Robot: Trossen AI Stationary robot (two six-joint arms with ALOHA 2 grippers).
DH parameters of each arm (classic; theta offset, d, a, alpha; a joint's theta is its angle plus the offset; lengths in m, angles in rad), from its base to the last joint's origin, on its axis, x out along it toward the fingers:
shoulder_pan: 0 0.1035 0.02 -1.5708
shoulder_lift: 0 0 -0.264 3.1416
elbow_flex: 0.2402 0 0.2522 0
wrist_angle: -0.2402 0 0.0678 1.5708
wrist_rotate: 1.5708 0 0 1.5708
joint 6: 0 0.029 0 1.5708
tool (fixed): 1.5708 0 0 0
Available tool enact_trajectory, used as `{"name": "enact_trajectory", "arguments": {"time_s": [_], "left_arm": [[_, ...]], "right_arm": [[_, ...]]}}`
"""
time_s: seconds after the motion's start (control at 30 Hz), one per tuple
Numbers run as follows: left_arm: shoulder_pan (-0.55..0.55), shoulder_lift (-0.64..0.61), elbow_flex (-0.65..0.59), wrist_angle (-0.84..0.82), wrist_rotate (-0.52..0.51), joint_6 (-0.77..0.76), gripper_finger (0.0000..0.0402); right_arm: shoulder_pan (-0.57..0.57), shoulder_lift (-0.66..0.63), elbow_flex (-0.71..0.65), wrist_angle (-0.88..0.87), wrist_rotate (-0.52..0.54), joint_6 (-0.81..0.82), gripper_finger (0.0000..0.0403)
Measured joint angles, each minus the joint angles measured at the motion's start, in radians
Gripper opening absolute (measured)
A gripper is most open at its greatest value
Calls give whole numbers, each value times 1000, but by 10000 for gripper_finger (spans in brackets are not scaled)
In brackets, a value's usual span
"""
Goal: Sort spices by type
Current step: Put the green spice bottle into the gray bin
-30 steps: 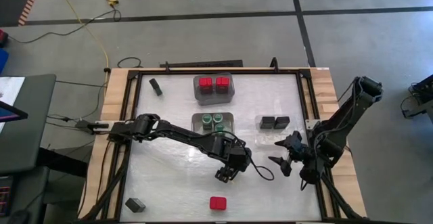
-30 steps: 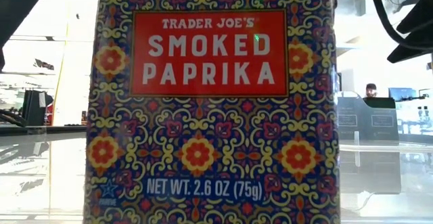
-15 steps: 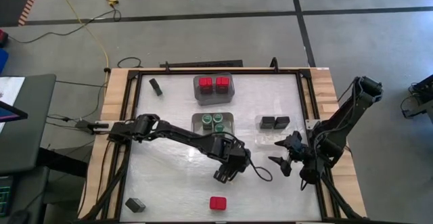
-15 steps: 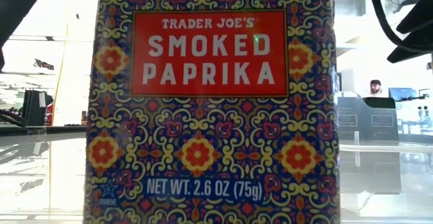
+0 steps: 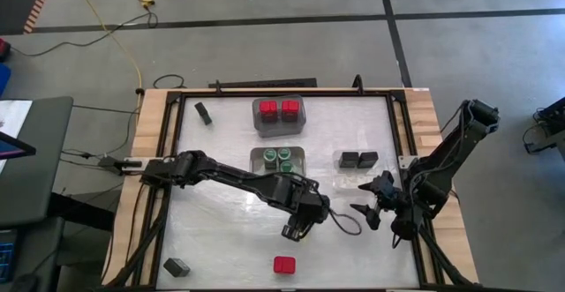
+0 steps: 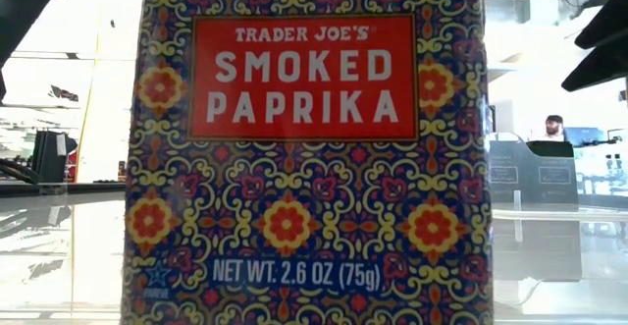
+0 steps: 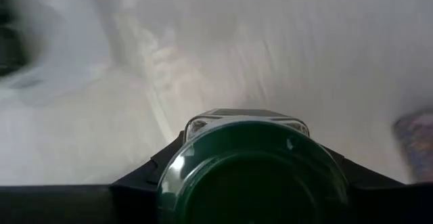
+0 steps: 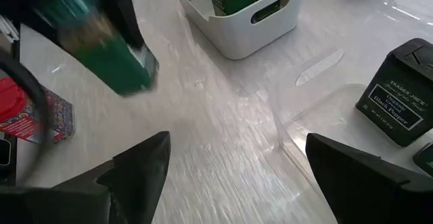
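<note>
A: High view: left gripper (image 5: 294, 230) sits at table centre, its load hidden; green-lidded jars (image 5: 279, 159) in a bin at 12 o'clock from it; red-topped tin (image 5: 284, 265) at 6 o'clock.

B: Left wrist view: jaws clamped on a green-lidded jar (image 7: 252, 178).

A: Low view: only the paprika tin's label fills the frame.

B: Right wrist view: right gripper (image 8: 254, 166) jaws wide apart, holding nothing; black pepper tin (image 8: 398, 101) beside it.

High view looks straight down on whole table (image 5: 221, 230). Low view sits at tabletop, nearly filled by close paprika tin (image 6: 304, 148). Left wrist view is tight on green lid (image 7: 254, 180). Right wrist view slants across table, shares paprika tin
</note>
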Motion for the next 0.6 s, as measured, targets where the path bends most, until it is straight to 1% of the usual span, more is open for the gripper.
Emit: {"name": "enact_trajectory", "arguments": {"time_s": [0.1,0.2,0.27,0.37,0.47,0.6], "left_arm": [[1,-2,87,-128,-59,-66,194],[1,-73,32,-185,-140,-123,194],[5,-132,-8,-242,-153,-177,194],[6,-235,-108,-255,-175,-219,194],[10,-357,-260,-228,-199,-265,194],[31,-555,-536,-59,-199,-354,194]], "right_arm": [[0,0,0,0,0,0,372],[0,0,0,-2,0,0,372],[0,0,0,-2,0,0,372],[0,0,0,-3,0,0,372],[0,0,0,-4,0,0,372],[0,0,0,-4,0,0,372]]}}
